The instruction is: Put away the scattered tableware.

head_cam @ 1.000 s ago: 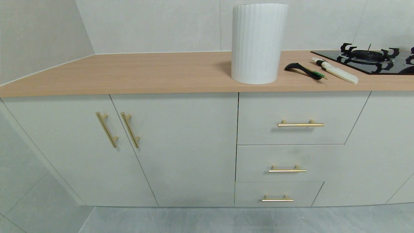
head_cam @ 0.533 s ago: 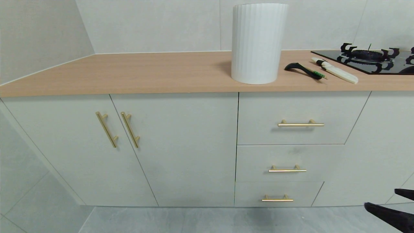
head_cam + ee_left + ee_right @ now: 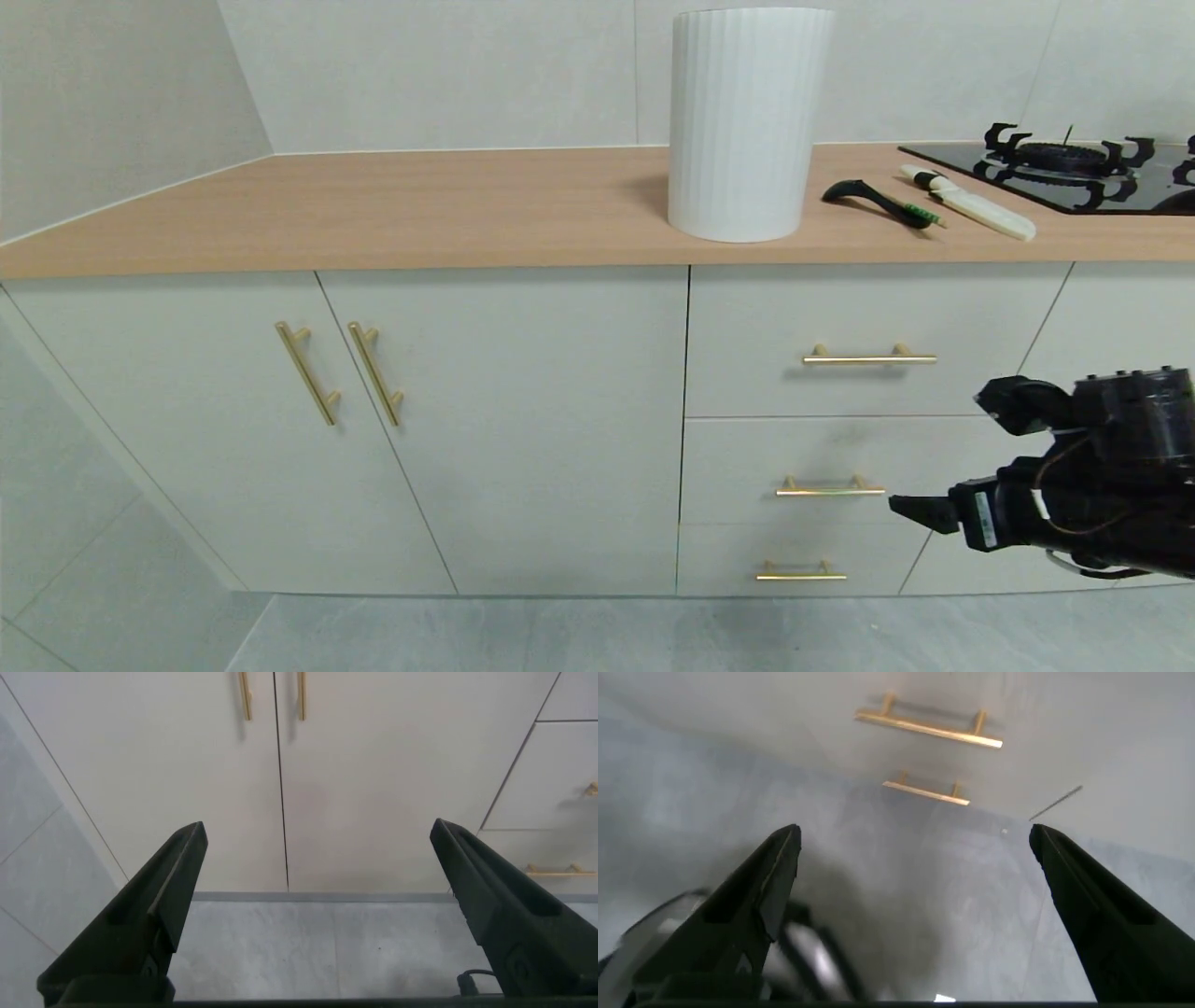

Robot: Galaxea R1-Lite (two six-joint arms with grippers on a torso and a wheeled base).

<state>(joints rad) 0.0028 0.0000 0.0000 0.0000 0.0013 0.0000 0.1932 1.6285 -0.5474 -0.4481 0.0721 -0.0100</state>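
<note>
The black spoon and white knife lie unmoved on the worktop, between the white ribbed canister and the hob. The right pincer (jaws spread) has moved forward from the lower corner of the view to before the drawers. The left pincer, likewise spread, faces the cupboard doors.

Readable text, numbers, signs: none.
Sole item bearing print: a small white label, stuck on the lower finger mount of the right gripper. It carries dark marks, too small to make out.
</note>
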